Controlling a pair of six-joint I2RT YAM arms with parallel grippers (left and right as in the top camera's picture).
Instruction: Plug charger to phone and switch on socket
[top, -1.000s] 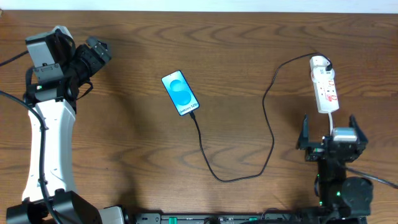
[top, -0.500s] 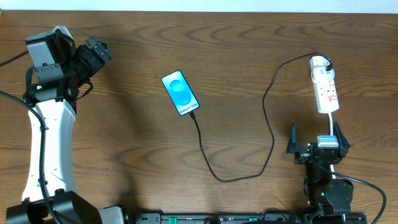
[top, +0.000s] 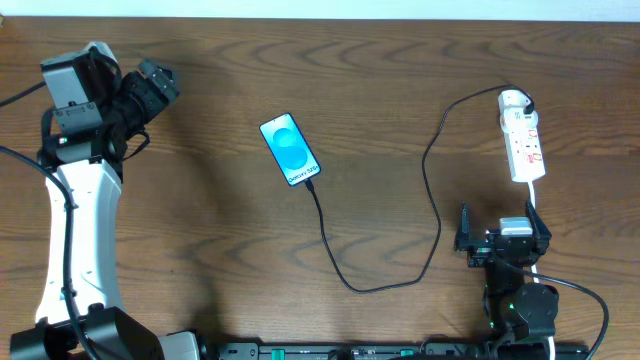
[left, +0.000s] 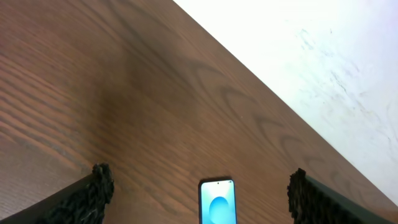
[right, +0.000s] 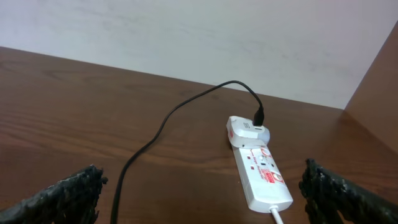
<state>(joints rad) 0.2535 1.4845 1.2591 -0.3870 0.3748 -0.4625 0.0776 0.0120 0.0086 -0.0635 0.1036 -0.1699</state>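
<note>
1. Overhead: the phone (top: 290, 150) lies face up, screen lit blue, mid-table (top: 200, 220). The charger (top: 437, 225) reaches the phone's lower edge, loops toward the near edge, then climbs to the rounded far end of the socket (top: 523, 138), which lies at the right side. The left fingers (top: 160, 78) sit far left, well apart from the phone, and their spread is unclear here. The right fingers (top: 464, 228) stand apart, just short of the socket's near end, holding nothing.
2. Left wrist: left fingers (left: 93, 196) are spread wide and empty; the phone (left: 217, 204) shows between them, farther off.
3. Right wrist: right fingers (right: 68, 193) are spread wide and empty; the socket (right: 260, 171) lies ahead with the charger (right: 186, 106) plugged into its far end. The switch position is not readable.
</note>
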